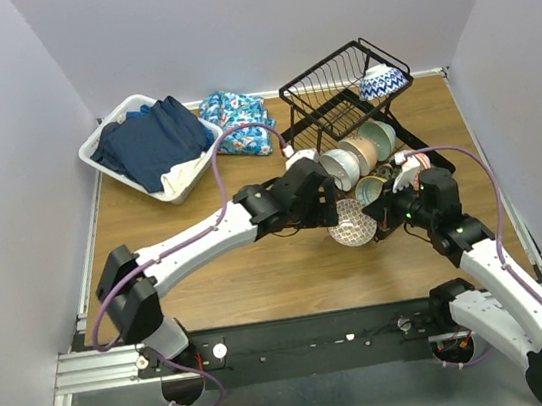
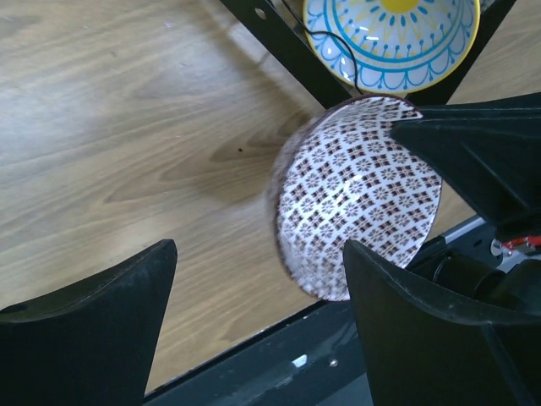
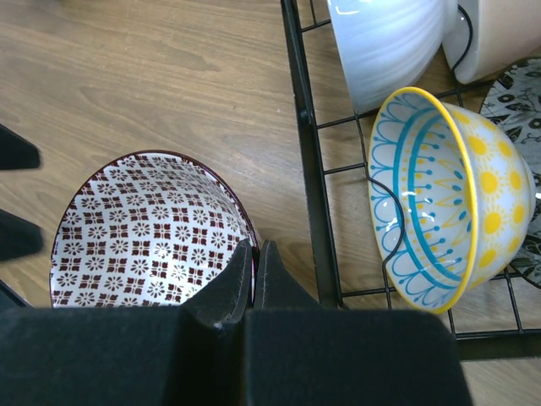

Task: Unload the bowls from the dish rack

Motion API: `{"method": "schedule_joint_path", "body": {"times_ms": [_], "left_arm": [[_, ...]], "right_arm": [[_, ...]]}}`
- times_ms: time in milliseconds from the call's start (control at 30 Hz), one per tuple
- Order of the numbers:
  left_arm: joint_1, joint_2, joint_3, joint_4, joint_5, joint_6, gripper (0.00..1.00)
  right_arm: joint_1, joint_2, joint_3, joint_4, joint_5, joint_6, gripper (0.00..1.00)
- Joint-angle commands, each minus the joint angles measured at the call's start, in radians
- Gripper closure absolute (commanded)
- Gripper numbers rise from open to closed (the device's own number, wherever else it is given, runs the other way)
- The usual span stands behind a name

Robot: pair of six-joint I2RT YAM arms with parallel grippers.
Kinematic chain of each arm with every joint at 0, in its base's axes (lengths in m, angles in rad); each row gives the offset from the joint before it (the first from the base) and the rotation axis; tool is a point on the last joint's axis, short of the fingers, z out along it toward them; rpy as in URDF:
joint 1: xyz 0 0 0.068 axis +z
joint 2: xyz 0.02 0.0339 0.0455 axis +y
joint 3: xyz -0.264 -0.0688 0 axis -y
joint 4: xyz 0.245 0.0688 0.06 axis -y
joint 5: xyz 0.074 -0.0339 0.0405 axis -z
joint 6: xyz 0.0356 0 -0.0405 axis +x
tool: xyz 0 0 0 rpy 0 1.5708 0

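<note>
My right end effector (image 3: 254, 250) is pinching the rim of the patterned bowl (image 3: 144, 228), with one finger inside and one outside, pressed nearly together on the thin wall. The bowl is white inside, with a dense grid of dark brown flower-like diamonds and a dark rim. The outside looks printed as well. It is tipped on edge and off the rack (image 3: 308, 169), just beside the rack's front bar at its 6 o'clock in the top view. It is over the wooden counter (image 2: 127, 127), but I can't tell whether it touches the wood. My left end effector (image 2: 258, 254) is spread wide, with the bowl at its 1 o'clock, just beyond one finger. At the patterned bowl's 3 o'clock in my right wrist view, a yellow bowl (image 3: 448, 194) with teal rings stands on edge in the rack. A blue-white bowl (image 1: 381, 80) sits in the upper tier.
</note>
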Motion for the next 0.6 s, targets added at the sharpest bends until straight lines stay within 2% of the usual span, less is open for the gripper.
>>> {"method": "schedule_joint_path", "body": {"times_ms": [0, 167, 233, 267, 433, 567], "left_arm": [[-0.055, 0.097, 0.096, -0.091, -0.071, -0.047, 0.14], [-0.078, 0.152, 0.114, -0.107, -0.091, -0.056, 0.26], [-0.083, 0.171, 0.120, -0.118, -0.104, -0.062, 0.34], [-0.084, 0.177, 0.122, -0.118, -0.107, -0.064, 0.42], [-0.098, 0.200, 0.133, -0.128, -0.136, -0.072, 0.54], [-0.109, 0.212, 0.136, -0.124, -0.136, -0.072, 0.71]], "right_arm": [[0.017, -0.001, -0.004, 0.071, -0.032, -0.014, 0.99], [0.024, -0.002, -0.009, 0.074, -0.032, -0.011, 0.99], [0.026, -0.004, -0.014, 0.075, -0.032, -0.006, 0.99], [0.024, -0.004, -0.017, 0.075, -0.032, -0.005, 0.99], [0.030, -0.010, -0.035, 0.083, -0.033, 0.009, 0.99], [0.029, -0.018, -0.040, 0.080, -0.029, 0.014, 0.99]]}}
